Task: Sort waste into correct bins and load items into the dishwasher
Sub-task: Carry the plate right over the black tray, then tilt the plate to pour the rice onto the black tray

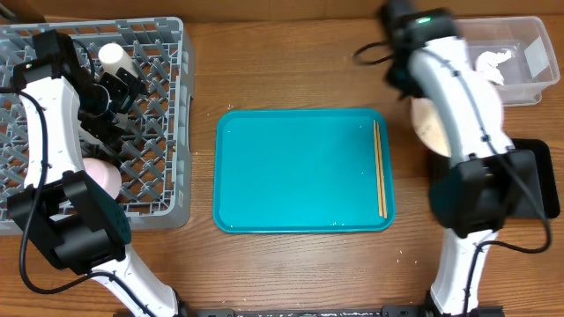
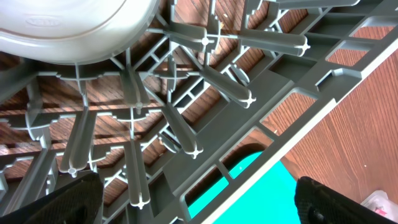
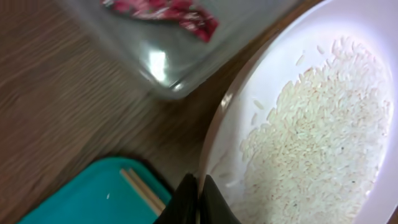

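My right gripper (image 3: 200, 186) is shut on the rim of the large white plate (image 3: 311, 74), which carries a bed of white rice grains (image 3: 323, 130). The plate (image 1: 429, 125) is in the air near the clear tub (image 1: 529, 40), which holds the red wrapper (image 3: 168, 12) and the white tissue (image 1: 489, 63). My left gripper (image 2: 199, 199) hangs open over the grey dish rack (image 1: 172, 132) with nothing between its fingers. A pale bowl (image 2: 68, 25) lies upside down in the rack. The white cup (image 1: 115, 57) and pinkish bowl (image 1: 101, 176) are in the rack too.
The teal serving tray (image 1: 300, 172) lies in the middle with the wooden chopsticks (image 1: 380, 167) along its right edge. The black tray (image 1: 539, 180) is at the far right, partly under my right arm. The rack's upright pegs (image 2: 180, 130) stand close under the left fingers.
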Motion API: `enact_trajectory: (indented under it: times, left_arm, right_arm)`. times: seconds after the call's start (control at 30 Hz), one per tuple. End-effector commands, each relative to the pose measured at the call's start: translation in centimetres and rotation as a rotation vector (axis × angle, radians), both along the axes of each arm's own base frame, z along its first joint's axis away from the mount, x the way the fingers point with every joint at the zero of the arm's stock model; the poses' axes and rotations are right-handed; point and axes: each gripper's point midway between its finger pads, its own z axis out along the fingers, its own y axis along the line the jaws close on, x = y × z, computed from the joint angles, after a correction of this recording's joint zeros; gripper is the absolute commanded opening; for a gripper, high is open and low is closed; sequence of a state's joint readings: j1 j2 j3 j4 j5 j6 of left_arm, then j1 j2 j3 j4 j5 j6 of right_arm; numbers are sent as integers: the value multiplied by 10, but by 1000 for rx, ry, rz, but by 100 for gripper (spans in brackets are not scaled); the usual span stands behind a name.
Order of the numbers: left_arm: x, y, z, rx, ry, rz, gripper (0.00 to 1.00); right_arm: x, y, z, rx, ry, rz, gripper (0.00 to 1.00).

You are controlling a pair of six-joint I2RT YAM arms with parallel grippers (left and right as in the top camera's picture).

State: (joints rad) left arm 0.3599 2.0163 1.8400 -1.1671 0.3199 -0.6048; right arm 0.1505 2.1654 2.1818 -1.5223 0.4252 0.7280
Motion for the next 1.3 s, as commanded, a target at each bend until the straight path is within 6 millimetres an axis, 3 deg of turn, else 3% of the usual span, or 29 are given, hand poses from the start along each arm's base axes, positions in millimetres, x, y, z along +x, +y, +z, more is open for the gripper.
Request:
enact_trajectory:
  times: [0.0,0.23,0.5,0.7,0.83,1.03,1.27]
  left_arm:
    - [3,-4,-3,-18,9,6,100]
    - [3,-4,-3,-18,9,6,100]
    - [3,-4,-3,-17,9,6,100]
    - [3,-4,-3,-17,9,5,100]
    - [3,-4,-3,-18,9,5,100]
    - [2,-3,-3,-17,9,8,100]
    - [3,-4,-3,-17,9,6,100]
  right_arm:
    - [1,-29,3,128,-10,-72,4]
    - [-5,-81,-4,323,-28,-217,4]
    - [-5,-107,-2,514,-77,-245,4]
    - [-8,-111,5,692,-115,-286,4]
    - [-12,-125,7,730,-135,-315,4]
    - [-14,-134,19,862,-202,-208,4]
    - [-32,-161,22,899,-219,-270,4]
